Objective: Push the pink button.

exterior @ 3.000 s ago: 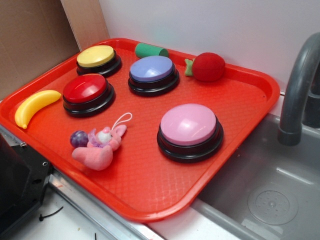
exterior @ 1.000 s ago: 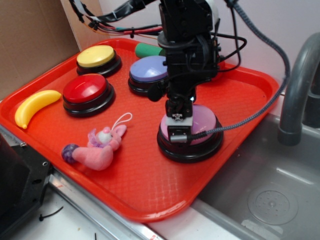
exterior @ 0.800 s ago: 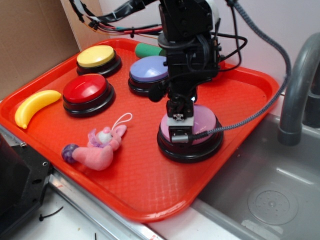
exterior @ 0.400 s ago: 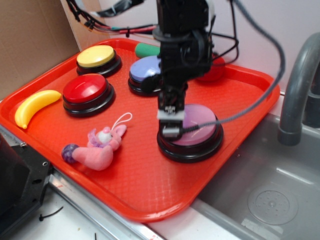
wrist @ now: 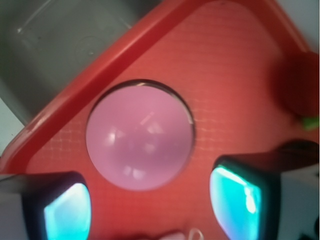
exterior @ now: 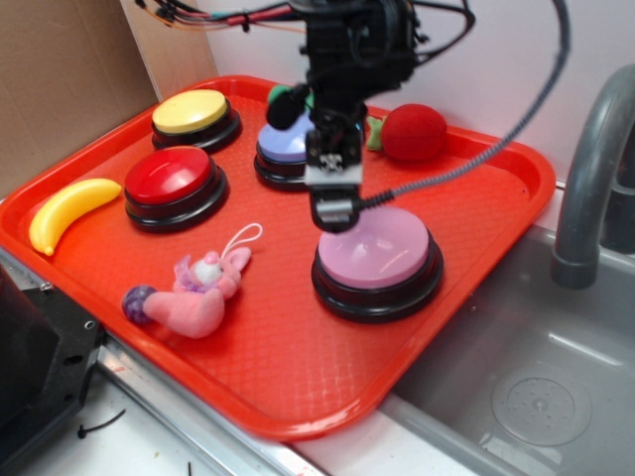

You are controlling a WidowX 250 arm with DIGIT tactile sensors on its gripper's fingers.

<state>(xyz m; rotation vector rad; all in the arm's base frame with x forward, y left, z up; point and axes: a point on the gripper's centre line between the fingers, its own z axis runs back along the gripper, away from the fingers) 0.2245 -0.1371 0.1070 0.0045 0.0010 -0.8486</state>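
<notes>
**Gripper Poised Over the Pink Button**

Red plastic fills most of the scene: a tray (exterior: 466,228) with a textured floor sits on a counter beside a grey sink (exterior: 536,377) and its faucet (exterior: 590,178), with a pale wall behind and brown cardboard at the left. On the tray's near-right part stands the pink button (exterior: 375,248), a glossy dome on a black base and the largest of four. Behind it to the left are the lavender-blue button (exterior: 288,144), the red button (exterior: 169,177) and the yellow button (exterior: 190,111). A toy banana (exterior: 69,210) lies at the tray's left edge, a pink plush toy (exterior: 193,293) near the front edge, a red plush strawberry (exterior: 414,132) at the back, and a green object (exterior: 286,99) peeks out behind the arm.

The gripper (exterior: 332,210) hangs from the black arm just above the pink button's rear-left rim, apart from the dome. In the wrist view its two fingers (wrist: 65,210) are spread wide, and the pink button (wrist: 139,135) shows between and beyond them, with nothing held.
</notes>
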